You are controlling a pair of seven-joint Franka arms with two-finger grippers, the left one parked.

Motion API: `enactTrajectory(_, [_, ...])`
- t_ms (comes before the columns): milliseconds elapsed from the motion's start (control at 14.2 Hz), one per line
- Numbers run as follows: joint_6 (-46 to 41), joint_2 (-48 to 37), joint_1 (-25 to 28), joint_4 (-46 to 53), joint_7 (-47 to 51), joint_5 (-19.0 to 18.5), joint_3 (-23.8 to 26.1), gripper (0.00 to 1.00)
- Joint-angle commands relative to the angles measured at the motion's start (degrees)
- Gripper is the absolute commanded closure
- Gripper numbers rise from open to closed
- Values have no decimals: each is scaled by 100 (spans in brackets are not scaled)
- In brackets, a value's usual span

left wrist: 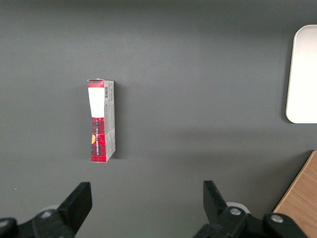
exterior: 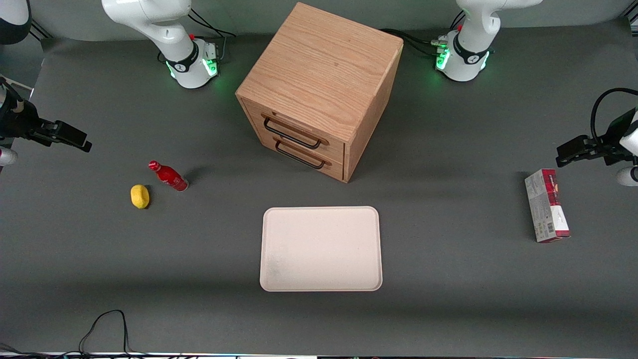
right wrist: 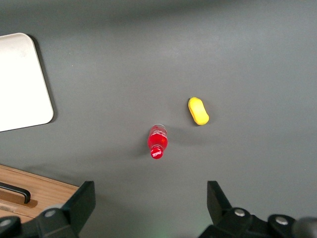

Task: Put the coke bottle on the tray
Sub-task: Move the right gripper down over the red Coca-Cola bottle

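Front view has the coke bottle standing on the dark table, well apart from the tray toward the working arm's end, with a yellow lump just beside the bottle and nearer the camera. A wooden two-drawer box sits farther from the camera than the tray, a red-and-white carton well off toward the parked arm's end. The gripper hangs high above the bottle with its fingers spread wide, holding nothing.
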Motion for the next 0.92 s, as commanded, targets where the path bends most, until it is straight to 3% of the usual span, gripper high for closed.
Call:
enactTrajectory(0, [-156,77,-73,191,-113,147,39,0])
enactTrajectory(282, [-121,77,-56,-1,-113,94,74,0])
enactTrajectory(423, [193,-2,-30,-562,-104,67,127,0])
enactTrajectory(845, [3020,-696,67,-3452,-140,85,136,0])
